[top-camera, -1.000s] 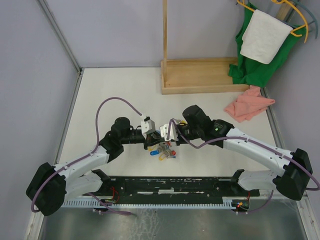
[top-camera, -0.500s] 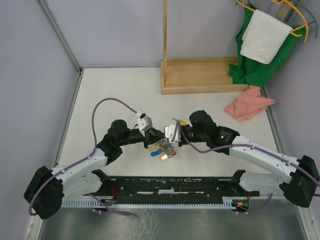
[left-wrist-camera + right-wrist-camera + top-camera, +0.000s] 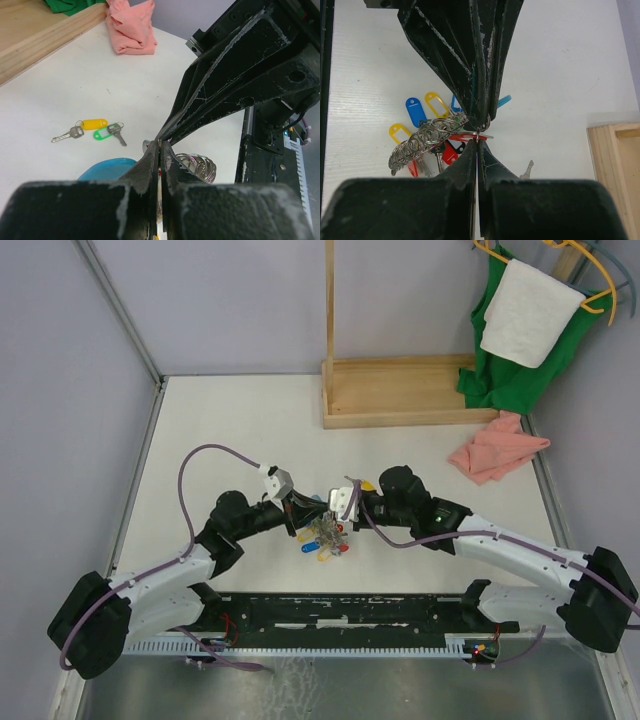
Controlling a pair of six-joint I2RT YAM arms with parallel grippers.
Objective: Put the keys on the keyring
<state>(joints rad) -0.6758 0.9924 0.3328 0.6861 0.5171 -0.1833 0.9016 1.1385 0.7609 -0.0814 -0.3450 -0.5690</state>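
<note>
Currently left pincer (image 3: 314, 516) and right pincer (image 3: 336, 517), both pressed together, meet over the keyring (image 3: 325, 537).

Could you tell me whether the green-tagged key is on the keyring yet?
Off: the green-tagged key lies loose on the table, apart from the keyring.

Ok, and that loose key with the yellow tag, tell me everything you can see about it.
The yellow-tagged key is a small silver metal key joined by a little ring to an oblong yellow plastic tag. It lies flat on the white table, blade pointing left in the left wrist view. Nothing grips it. A green-tagged key lies close beside the tag; whether they touch is unclear.
</note>
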